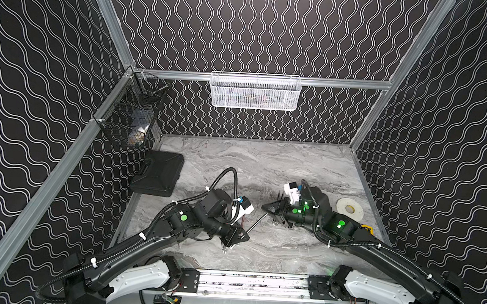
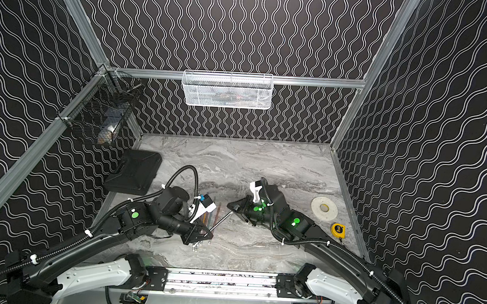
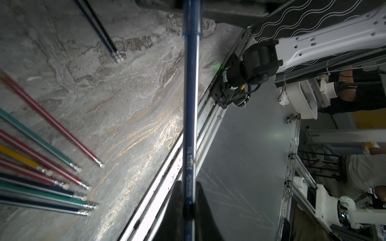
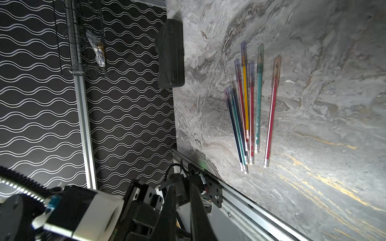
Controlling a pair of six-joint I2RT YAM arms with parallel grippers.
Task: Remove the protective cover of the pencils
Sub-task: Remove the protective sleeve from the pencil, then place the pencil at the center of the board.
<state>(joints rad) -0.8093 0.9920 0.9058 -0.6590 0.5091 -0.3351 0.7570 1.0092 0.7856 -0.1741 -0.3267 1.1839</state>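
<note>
Marble tabletop [image 1: 264,165], one yellow pencil [image 4: 246,100]; left gripper [image 3: 189,187] clamps one blue pencil [image 3: 190,104]

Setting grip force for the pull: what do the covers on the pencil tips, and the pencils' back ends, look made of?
The covers look like thin, tinted see-through plastic: the pencil points show through them. The pencils have glossy painted barrels, likely wood. Their ferrules shine like metal; the pale erasers look like matte rubber.

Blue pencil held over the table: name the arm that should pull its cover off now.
Right, likely. The right fingers are shut at the cover end; the left fingers clamp the blue pencil, steadying it.
</note>
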